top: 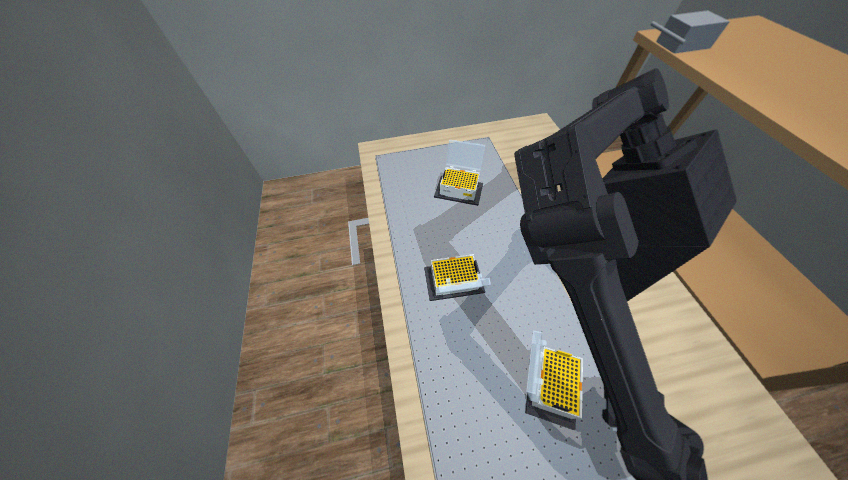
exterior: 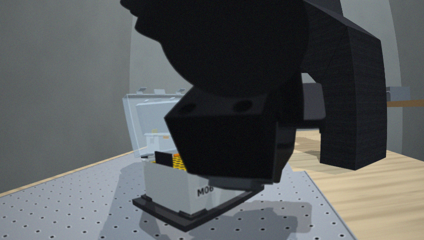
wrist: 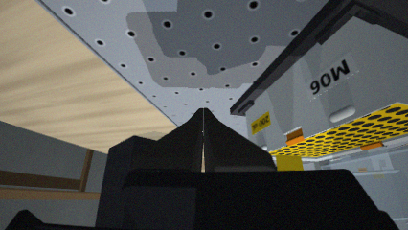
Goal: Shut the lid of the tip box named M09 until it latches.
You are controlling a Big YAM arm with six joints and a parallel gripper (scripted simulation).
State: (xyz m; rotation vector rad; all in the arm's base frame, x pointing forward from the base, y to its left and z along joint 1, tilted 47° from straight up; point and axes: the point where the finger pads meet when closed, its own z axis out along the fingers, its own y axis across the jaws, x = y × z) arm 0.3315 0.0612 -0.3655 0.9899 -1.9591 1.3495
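My gripper (wrist: 203, 115) is shut on nothing. In the wrist view its fingertips sit low beside the front wall of a white tip box (wrist: 306, 91) (exterior: 169, 184) whose sticker (wrist: 330, 77) (exterior: 205, 190) reads M06. That box sits on a dark holder plate (exterior: 166, 212) with its clear lid (exterior: 133, 124) standing open. The gripper's black body (exterior: 226, 142) hides the box's right part and my fingertips in the exterior view. In the top view it looks like the nearest box (top: 559, 380). The middle box (top: 455, 272) and far box (top: 459, 178) also show open yellow racks. Their stickers are unreadable.
The boxes stand on a grey perforated board (top: 476, 416) on a wooden table (top: 684, 368). My arm (top: 601, 333) rises right beside the nearest box. A wooden shelf (top: 761, 77) with a grey block (top: 693, 29) stands to the right. A grey wall is on the left.
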